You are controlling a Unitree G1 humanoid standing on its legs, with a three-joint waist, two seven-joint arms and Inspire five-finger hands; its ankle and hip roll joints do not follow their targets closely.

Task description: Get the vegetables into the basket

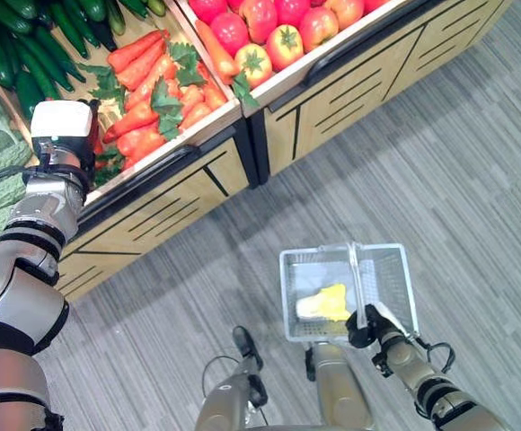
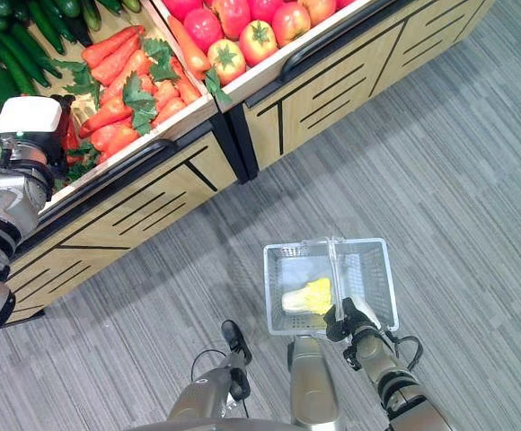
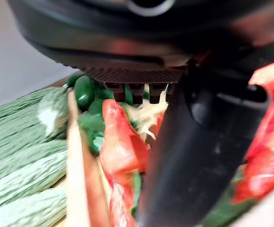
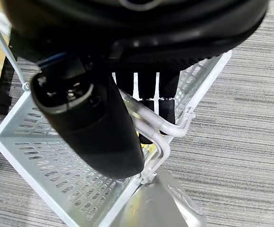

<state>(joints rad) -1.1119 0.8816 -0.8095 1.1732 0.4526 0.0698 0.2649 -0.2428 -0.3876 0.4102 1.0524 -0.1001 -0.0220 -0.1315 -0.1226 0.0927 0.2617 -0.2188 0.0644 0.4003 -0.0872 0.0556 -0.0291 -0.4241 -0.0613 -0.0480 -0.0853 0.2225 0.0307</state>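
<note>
While right robot hand (image 4: 141,113) curls round the basket (image 1: 395,269) handle | cabbage (image 1: 325,303) inside | left robot hand (image 3: 198,142) over carrots (image 1: 144,85) at 10 o'clock, grip unreadable | most vegetables remain.

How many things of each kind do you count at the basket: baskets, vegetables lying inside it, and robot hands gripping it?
White mesh basket: 1
Yellow-and-white leafy cabbage inside it: 1
Dark right hand curled on its handle: 1
Total: 3

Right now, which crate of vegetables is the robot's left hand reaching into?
The crate of orange carrots with green leaves: the left hand sits at its edge, between the pale green gourds and orange carrots.
</note>
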